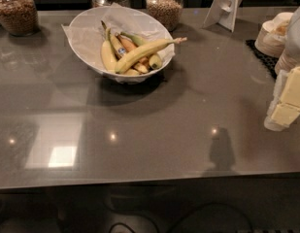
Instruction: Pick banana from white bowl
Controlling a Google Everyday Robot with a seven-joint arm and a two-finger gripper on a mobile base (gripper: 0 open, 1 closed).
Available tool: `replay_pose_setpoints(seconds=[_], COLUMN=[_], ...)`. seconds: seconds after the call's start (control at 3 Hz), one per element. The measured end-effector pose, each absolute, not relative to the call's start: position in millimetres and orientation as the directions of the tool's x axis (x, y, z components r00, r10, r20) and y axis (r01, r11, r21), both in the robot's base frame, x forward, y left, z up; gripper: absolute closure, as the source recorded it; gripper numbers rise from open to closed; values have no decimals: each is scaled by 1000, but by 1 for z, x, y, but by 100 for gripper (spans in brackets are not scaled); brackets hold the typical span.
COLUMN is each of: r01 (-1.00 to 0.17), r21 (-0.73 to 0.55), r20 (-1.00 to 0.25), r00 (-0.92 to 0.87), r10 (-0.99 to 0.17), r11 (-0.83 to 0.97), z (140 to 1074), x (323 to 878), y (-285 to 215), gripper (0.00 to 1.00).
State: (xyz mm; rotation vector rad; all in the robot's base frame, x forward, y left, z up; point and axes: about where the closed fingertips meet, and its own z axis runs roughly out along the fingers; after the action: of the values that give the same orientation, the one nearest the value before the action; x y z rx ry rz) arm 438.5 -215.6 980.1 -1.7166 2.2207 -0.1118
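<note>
- The banana [144, 53] lay atop the other bananas [108, 57] in the white bowl [86, 21], upper left of centre, with its long axis rising from lower left to the stem at right.
- My hand [287, 103] hung at the right edge, with the banana well to its upper left, stem end nearer.
- I could not tell how wide my hand stood.

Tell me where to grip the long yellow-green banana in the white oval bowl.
Grip the long yellow-green banana mid-body, from above: it lies diagonally atop the other bananas, stem past the rim of the white oval bowl. Close across its width. The gripper is at the picture's right edge.
</note>
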Motion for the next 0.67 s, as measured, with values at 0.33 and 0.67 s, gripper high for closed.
replay_pose_setpoints(seconds=[0.33, 0.67], r01=[-923, -914], r21=[-276, -333], r20=[-220, -294], r00=[-210, -132], r10=[-953, -947], r11=[267, 231], z=[983, 986], x=[440, 458], y=[-214, -199], gripper=[0, 0])
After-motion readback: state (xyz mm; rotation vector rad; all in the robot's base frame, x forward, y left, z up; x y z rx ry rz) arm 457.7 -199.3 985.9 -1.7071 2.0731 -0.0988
